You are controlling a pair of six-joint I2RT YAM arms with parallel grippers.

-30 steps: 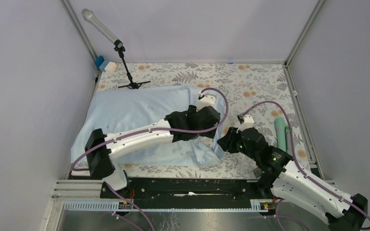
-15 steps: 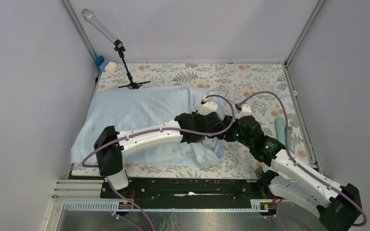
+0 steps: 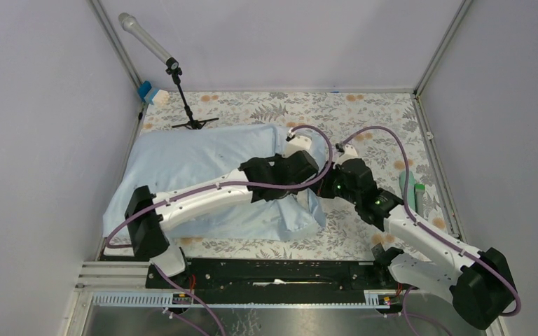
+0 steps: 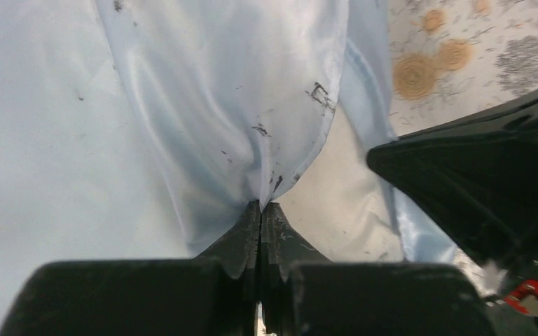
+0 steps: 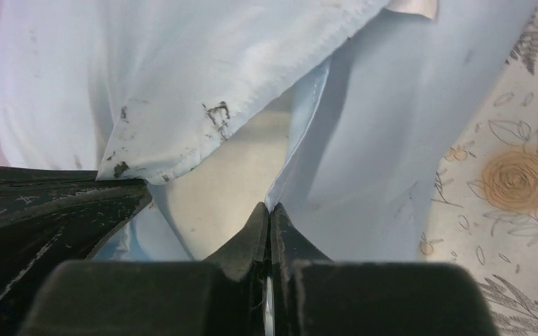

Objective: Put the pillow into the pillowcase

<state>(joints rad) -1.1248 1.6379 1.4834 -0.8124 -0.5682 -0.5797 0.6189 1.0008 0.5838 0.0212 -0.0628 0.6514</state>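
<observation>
Right end effector (image 5: pixel 269 210) now beside left end effector (image 4: pixel 260 207), both tight on pillowcase (image 3: pixel 203 161); floral tablecloth (image 3: pixel 364 112), grey walls (image 3: pixel 287 42).

pillow (image 5: pixel 228 189): nearly all hidden inside the pillowcase (image 3: pixel 196 157), only a cream patch shows at the mouth | left gripper (image 4: pixel 261 204): fingertips covered by its own wrist in the top view | right gripper (image 5: pixel 269 206): fingertips covered by the left gripper in the top view | pillowcase: cut off by both wrist views' edges | green object (image 3: pixel 406 184): partly behind right arm (image 3: pixel 420 234), kind unclear
</observation>
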